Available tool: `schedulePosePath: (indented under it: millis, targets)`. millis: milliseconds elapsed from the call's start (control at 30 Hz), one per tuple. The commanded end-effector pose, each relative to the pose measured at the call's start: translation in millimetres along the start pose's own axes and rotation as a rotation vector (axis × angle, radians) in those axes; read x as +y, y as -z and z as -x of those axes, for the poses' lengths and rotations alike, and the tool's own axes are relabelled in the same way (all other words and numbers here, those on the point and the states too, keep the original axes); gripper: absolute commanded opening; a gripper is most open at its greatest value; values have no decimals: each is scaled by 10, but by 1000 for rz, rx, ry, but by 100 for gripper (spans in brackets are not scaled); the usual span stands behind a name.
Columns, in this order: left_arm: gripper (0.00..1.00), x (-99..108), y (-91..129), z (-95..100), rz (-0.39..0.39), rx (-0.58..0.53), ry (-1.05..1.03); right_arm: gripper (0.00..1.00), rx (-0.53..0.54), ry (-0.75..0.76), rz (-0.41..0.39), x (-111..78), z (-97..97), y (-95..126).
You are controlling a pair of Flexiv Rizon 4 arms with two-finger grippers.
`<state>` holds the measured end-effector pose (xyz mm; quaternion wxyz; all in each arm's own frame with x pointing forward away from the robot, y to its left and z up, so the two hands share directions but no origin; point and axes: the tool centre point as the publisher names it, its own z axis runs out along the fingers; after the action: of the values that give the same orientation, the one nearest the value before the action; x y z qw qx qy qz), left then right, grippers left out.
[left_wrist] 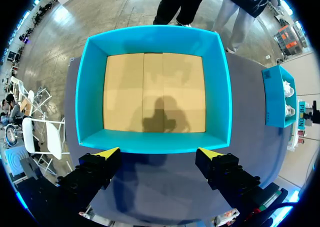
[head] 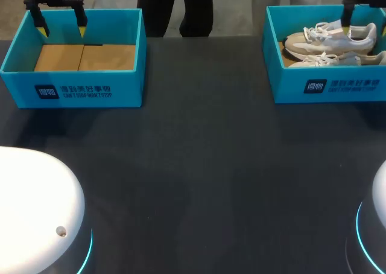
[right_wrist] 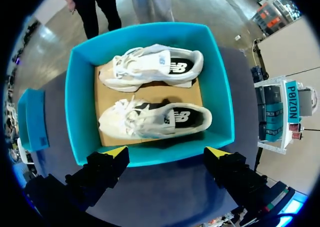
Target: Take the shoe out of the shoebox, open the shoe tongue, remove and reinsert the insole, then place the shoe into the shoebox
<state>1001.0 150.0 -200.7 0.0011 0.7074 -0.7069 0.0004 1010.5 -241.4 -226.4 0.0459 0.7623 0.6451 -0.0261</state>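
Note:
Two white and beige shoes (head: 330,40) lie side by side in the teal shoebox (head: 325,87) at the table's far right; in the right wrist view the nearer shoe (right_wrist: 155,120) and the farther shoe (right_wrist: 152,67) rest on a cardboard floor. My right gripper (right_wrist: 166,152) hangs open above this shoebox (right_wrist: 80,112), and both of its yellow tips (head: 346,28) show in the head view. At the far left stands a second teal box (head: 72,90), empty, with a cardboard floor (left_wrist: 155,92). My left gripper (head: 61,28) (left_wrist: 160,152) hangs open above it.
The dark table (head: 199,165) stretches between the two boxes with nothing on it. The white bases of my arms (head: 36,213) sit at the near corners.

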Motion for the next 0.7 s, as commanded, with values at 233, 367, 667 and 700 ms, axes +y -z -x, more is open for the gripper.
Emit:
schedulePosePath:
  millis: [233, 367, 667, 700]
  targets:
    - [100, 3, 2, -1, 0, -1, 0, 100, -19, 1, 19, 35, 370, -350]
    - [100, 3, 2, -1, 0, -1, 0, 100, -41, 7, 23, 50, 478, -482]
    - [100, 3, 2, -1, 0, -1, 0, 77, -54, 2, 17, 102, 605, -745]
    - [100, 3, 2, -1, 0, -1, 0, 76, -55, 1, 17, 109, 618, -766]
